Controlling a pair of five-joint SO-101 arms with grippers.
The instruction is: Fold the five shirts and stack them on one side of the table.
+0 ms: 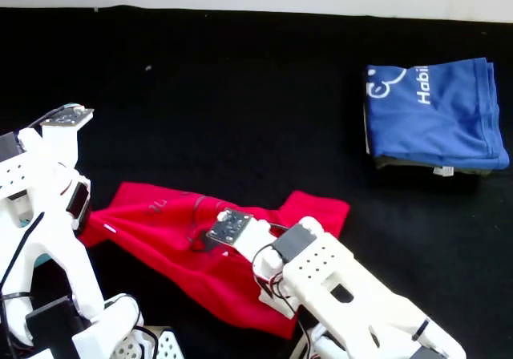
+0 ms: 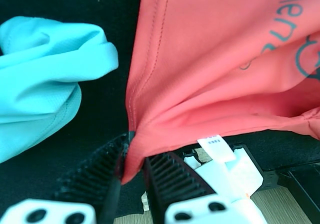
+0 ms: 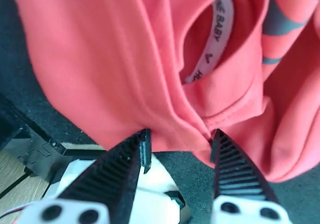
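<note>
A red shirt (image 1: 160,231) lies crumpled on the black table (image 1: 240,94), left of centre near the front. My left gripper (image 2: 132,154) is shut on a seamed corner of the red shirt (image 2: 210,59); in the high view it sits at the shirt's left tip (image 1: 82,219). Over the shirt's right part, my right gripper (image 1: 207,243) points down. Its fingers stand open (image 3: 180,141) astride a bunched fold of the red shirt (image 3: 100,59) just below the collar and its white label (image 3: 215,39).
A folded blue shirt (image 1: 433,110) tops a small stack at the back right, with a darker layer under it. A crumpled cyan shirt (image 2: 45,79) lies beside the left gripper. The arms' white bases fill the front edge.
</note>
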